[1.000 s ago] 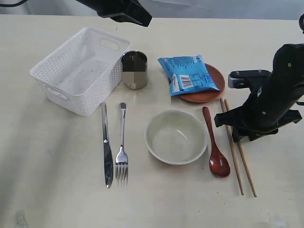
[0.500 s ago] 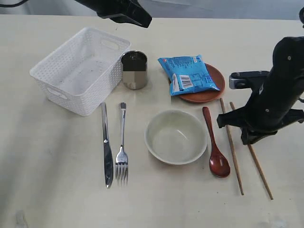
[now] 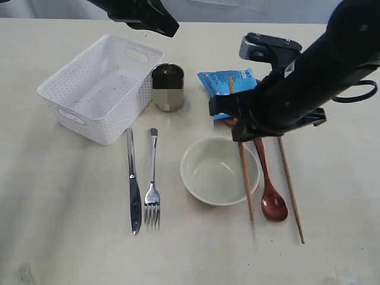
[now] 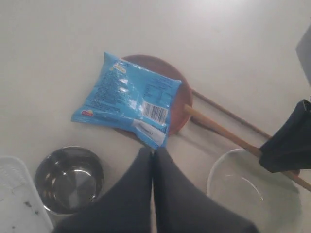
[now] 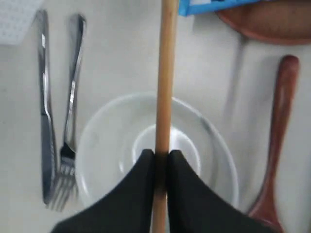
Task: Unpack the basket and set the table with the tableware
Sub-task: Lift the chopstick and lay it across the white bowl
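Your right claw now pinches one chopstick, carried over the bowl — its mate stays on the worktop; pair them next. Your left claw is pressed together.

Both arms: matte black, bulky rounded housings. Left arm plain black. Right arm: grey metal block behind the gripper, thin black cable loop off its side. Left gripper and right gripper: dark, smooth, tapering fingers.

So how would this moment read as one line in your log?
right gripper: shut on one chopstick, above bowl | other chopstick: on table beside spoon | left gripper: shut, empty | basket: empty
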Robot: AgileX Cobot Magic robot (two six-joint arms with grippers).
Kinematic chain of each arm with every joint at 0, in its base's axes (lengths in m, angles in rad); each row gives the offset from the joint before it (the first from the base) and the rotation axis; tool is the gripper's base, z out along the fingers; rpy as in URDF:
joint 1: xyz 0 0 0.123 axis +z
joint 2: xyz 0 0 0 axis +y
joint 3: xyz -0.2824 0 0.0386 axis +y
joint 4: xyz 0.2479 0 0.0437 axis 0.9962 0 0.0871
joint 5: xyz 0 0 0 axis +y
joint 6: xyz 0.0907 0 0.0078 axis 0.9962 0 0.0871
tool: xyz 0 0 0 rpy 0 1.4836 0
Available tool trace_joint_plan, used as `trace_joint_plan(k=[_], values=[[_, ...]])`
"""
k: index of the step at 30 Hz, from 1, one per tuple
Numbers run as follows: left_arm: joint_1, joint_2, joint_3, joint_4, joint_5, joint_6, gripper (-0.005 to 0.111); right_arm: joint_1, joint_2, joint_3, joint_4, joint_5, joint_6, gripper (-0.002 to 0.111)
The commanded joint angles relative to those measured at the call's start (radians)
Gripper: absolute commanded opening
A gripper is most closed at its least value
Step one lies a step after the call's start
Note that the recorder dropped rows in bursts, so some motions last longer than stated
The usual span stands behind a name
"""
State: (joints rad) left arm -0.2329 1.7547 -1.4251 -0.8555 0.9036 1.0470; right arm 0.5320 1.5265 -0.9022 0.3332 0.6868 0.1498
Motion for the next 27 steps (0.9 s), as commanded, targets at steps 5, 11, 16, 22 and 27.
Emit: trace_joint_plan(k=[5, 11, 16, 22, 27], values=[[0.002, -0.099, 0.087, 0.104, -0.108, -0.047, 0.000, 0.031, 0.108, -0.055, 0.104, -0.038, 0.045, 0.000], [0.002, -0.140, 0.109, 0.117, -0.115, -0.057, 0.000, 0.031, 0.177, -0.055, 0.140, -0.049, 0.045, 0.000], [0.002, -0.138, 0.111, 0.118, -0.122, -0.057, 0.000, 0.031, 0.197, -0.055, 0.147, -0.022, 0.041, 0.000], [0.002, -0.138, 0.115, 0.118, -0.138, -0.061, 0.000, 0.031, 0.197, -0.055, 0.156, -0.011, 0.013, 0.000], [0.002, -0.138, 0.115, 0.118, -0.138, -0.061, 0.000, 0.031, 0.197, -0.055, 0.160, 0.010, -0.012, 0.000]])
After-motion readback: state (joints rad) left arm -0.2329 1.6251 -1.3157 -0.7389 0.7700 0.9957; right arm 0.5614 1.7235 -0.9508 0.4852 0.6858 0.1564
